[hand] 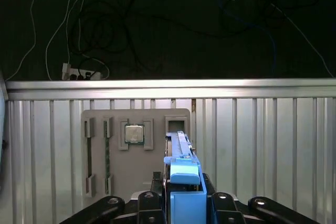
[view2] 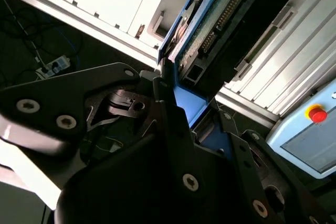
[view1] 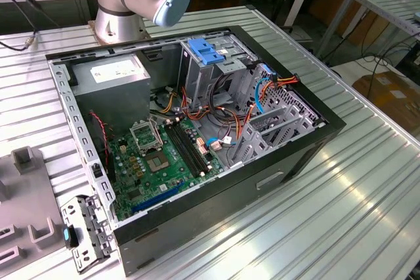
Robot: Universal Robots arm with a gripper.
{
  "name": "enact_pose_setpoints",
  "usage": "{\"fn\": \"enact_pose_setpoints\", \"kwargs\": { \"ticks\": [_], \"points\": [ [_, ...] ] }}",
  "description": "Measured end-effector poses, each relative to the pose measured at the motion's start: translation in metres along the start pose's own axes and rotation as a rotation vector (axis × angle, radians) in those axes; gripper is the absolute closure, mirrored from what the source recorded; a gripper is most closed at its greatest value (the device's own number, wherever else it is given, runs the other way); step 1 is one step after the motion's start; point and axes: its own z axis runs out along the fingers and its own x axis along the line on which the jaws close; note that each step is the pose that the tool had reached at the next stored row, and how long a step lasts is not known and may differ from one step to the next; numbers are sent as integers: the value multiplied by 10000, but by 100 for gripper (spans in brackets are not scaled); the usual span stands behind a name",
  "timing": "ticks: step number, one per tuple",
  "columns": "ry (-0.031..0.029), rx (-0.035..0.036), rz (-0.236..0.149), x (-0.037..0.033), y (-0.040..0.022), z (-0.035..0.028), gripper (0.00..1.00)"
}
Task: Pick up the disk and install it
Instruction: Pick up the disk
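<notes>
In both wrist views my gripper (hand: 182,204) (view2: 185,113) is shut on the disk (hand: 181,157), which I see edge-on with its blue plastic rail between the black fingers (hand: 148,203). In the second wrist view the disk's (view2: 212,22) green circuit-board side and connector pins face the camera. It hangs over a grey fixture plate (hand: 100,171) on the ribbed metal table. In the exterior view the open computer case (view1: 308,142) lies on that table, with a drive cage (view1: 226,67) at its far side.
A light-blue bracket (view1: 205,51) tops the drive cage, and a grey power supply box (view1: 111,78) sits beside it. A motherboard (view1: 164,159) and loose cables fill the case floor. The fixture plate carries a chip (hand: 134,134). The arm's base (view1: 121,11) stands behind the case.
</notes>
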Motion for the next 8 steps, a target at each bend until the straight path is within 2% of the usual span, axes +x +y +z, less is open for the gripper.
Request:
{"fn": "enact_pose_setpoints", "kwargs": {
  "ticks": [1, 3, 4, 8],
  "points": [
    [-1, 0, 0, 0, 0, -20, 63],
    [0, 0, 0, 2, -1, -152, 63],
    [-1, 1, 0, 3, -1, -192, 63],
    [0, 0, -1, 4, -1, -239, 63]
  ]
}}
